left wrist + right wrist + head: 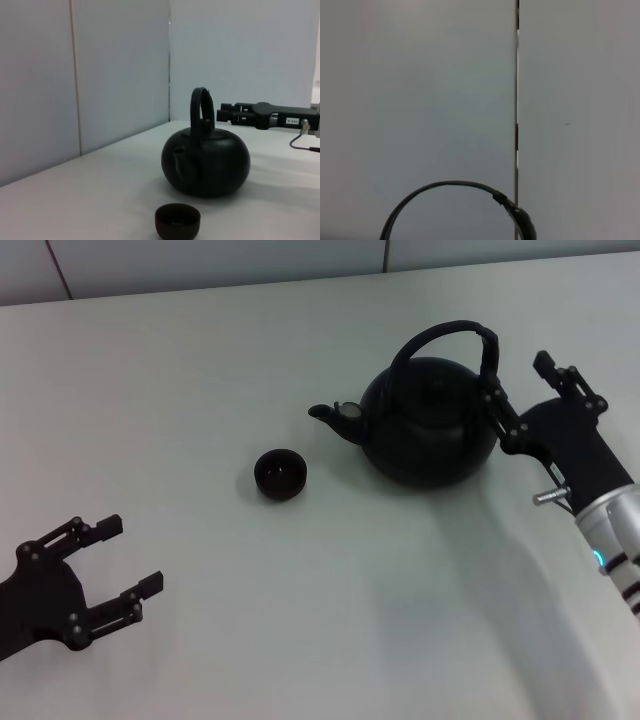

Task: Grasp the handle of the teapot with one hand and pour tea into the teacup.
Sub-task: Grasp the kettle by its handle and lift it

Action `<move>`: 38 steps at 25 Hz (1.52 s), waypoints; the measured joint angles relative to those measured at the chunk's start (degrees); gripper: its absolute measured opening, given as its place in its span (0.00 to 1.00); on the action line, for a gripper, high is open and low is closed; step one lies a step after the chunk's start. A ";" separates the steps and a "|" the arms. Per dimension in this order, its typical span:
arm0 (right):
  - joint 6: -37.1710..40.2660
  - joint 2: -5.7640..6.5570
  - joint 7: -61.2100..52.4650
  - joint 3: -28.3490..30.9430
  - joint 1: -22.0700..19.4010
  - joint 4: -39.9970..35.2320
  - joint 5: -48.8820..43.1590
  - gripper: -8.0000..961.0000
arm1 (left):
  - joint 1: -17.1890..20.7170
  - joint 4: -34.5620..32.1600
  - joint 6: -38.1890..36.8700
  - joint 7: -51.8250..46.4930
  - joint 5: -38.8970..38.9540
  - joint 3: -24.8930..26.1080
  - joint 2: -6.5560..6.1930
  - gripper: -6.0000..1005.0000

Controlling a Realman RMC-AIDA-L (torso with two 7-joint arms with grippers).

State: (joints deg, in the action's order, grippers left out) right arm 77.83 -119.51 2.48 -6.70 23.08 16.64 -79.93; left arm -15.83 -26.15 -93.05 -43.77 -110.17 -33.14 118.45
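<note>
The matte-black teapot (430,425) stands upright right of the table's middle, its stubby spout pointing left toward the teacup (279,474). The arched handle (450,335) rises over its top, with the ribbed part on the right side. My right gripper (517,377) is open just right of that ribbed side, level with the handle and with nothing between its fingers. In the left wrist view the teapot (205,160), its handle (201,107), the teacup (177,220) and the right gripper (225,115) show. The right wrist view catches only the handle's arc (445,186). My left gripper (131,555) is held open above the table at the near left.
The white table (200,390) runs back to a pale panelled wall (100,75) behind the teapot. A vertical seam (516,100) in that wall shows in the right wrist view.
</note>
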 joint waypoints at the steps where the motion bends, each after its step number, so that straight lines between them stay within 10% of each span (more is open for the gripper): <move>1: -0.30 0.03 -0.03 0.03 0.34 -0.14 0.03 0.64 | 0.07 0.10 -0.01 0.00 0.28 0.00 -0.01 0.80; 26: -5.34 -0.07 -2.03 0.44 3.91 -2.31 -0.63 0.54 | 0.15 0.14 -0.02 0.01 1.86 0.00 -0.08 0.80; 38: -5.45 -0.01 -2.15 0.61 4.33 -2.29 -0.68 0.14 | 0.54 0.14 -0.11 0.00 1.90 0.00 -0.01 0.80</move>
State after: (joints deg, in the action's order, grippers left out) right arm 72.39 -119.51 0.33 -6.10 27.41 14.35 -80.60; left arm -15.29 -26.01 -93.16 -43.77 -108.27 -33.13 118.44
